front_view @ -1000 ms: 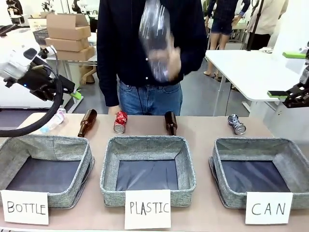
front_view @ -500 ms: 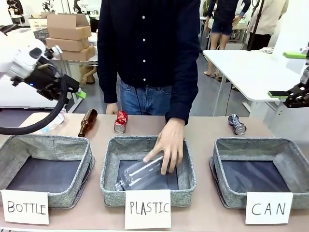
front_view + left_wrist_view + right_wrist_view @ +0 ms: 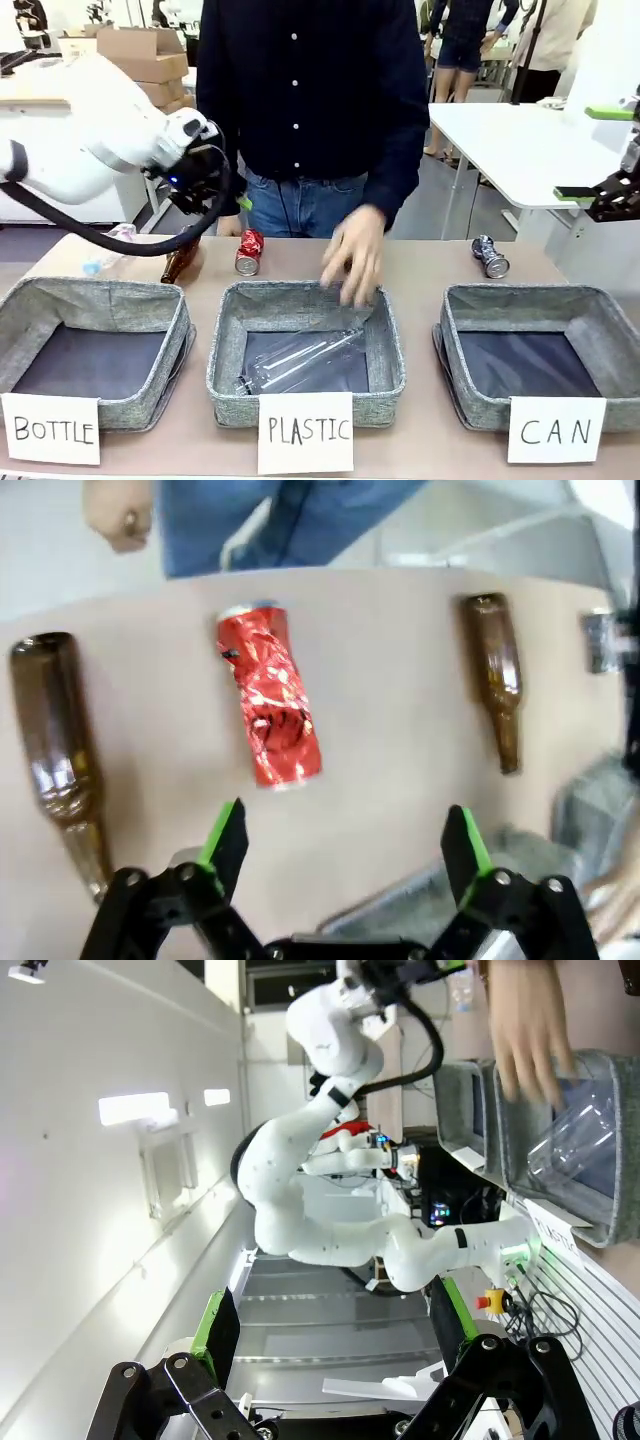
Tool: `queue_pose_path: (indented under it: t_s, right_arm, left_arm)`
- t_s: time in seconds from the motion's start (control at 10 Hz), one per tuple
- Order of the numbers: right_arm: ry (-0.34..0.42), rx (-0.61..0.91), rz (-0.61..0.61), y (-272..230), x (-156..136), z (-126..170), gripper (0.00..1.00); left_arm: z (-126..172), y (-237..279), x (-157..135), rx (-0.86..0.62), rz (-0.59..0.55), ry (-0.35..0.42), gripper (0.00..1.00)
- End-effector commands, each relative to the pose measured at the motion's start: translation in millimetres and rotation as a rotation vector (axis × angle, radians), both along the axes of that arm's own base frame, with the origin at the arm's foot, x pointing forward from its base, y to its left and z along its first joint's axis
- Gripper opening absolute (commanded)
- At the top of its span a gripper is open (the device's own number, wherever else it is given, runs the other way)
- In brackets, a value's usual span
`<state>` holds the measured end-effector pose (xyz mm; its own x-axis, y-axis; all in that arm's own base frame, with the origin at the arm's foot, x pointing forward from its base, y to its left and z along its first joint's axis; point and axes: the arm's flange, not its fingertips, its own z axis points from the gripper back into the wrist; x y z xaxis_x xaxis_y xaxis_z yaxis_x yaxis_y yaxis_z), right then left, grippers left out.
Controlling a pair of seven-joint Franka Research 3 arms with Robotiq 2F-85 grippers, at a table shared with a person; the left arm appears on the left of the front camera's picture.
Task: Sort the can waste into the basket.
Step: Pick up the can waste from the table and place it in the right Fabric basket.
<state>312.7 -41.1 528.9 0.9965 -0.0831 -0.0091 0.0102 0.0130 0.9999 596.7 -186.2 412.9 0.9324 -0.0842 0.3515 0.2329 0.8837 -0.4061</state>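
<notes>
Fingers of the left gripper (image 3: 345, 818) hang spread and empty well above the table, short of the crumpled red metal can (image 3: 272, 708) lying on the tan tabletop (image 3: 420, 262). The dented blue-and-silver can (image 3: 490, 257) lies behind the grey woven basket carded CAN (image 3: 520, 294) — not in it. The right gripper (image 3: 331, 1298) gapes too, holding nothing.

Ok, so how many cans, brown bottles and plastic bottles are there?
Cans: 2
Brown bottles: 2
Plastic bottles: 2
Total: 6
</notes>
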Motion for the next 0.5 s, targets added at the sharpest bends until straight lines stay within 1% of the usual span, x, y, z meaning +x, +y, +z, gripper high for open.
queue_pose_path:
  t_s: [0.0, 0.2, 0.3, 0.4]
  right_arm:
    - [-0.026, 0.023, -0.001, 1, 3, 2, 1.0]
    - [-0.026, 0.023, -0.001, 1, 3, 2, 1.0]
    - [-0.026, 0.023, -0.001, 1, 3, 2, 1.0]
    - [-0.026, 0.023, -0.001, 1, 3, 2, 1.0]
  left_arm:
    - [-18, -27, 38, 0.142, 0.064, 0.103, 1.0]
    - [-53, -51, 58, 0.25, 0.113, 0.13, 1.0]
    - [-65, -56, 64, 0.284, 0.141, 0.125, 1.0]
    - [-74, -59, 67, 0.301, 0.143, 0.144, 1.0]
